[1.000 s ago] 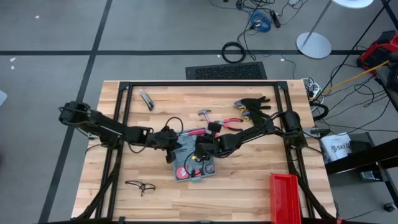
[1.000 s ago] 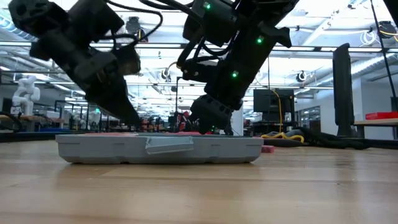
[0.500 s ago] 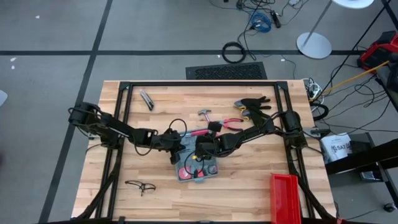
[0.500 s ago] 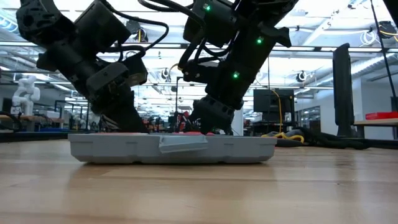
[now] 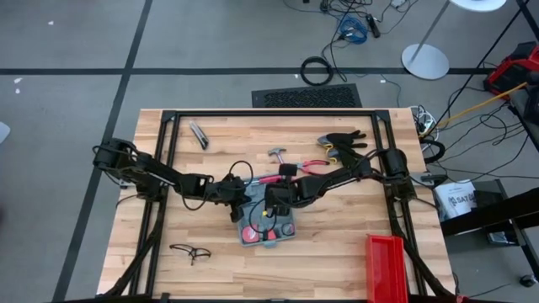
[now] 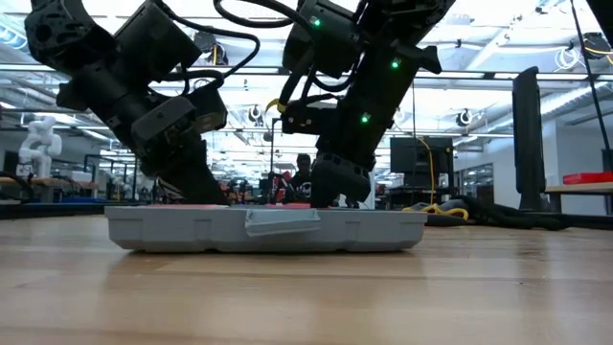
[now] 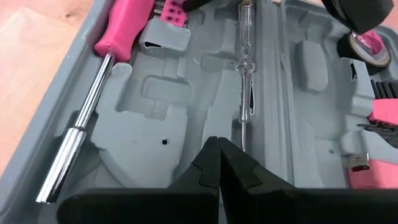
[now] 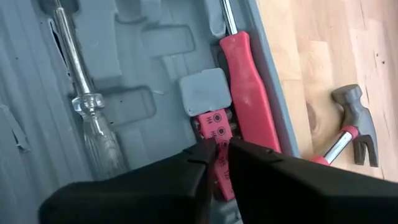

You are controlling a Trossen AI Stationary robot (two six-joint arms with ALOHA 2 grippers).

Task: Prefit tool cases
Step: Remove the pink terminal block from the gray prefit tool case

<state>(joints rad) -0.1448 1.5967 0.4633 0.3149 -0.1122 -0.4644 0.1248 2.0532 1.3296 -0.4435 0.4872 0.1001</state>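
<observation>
One camera hangs above me, looking straight down on the whole surface (image 5: 337, 244) and both my arms. Another sits at surface level, facing the room, close to the tool case (image 6: 266, 230). My wrist cameras look closely down into that case's tray, and all four views share it.

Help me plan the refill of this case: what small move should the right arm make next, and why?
Probably keep the right end effector at the tool case and close it on the bit holder there: its fingers are slightly parted over the seated red bit holder, holding nothing.
</observation>
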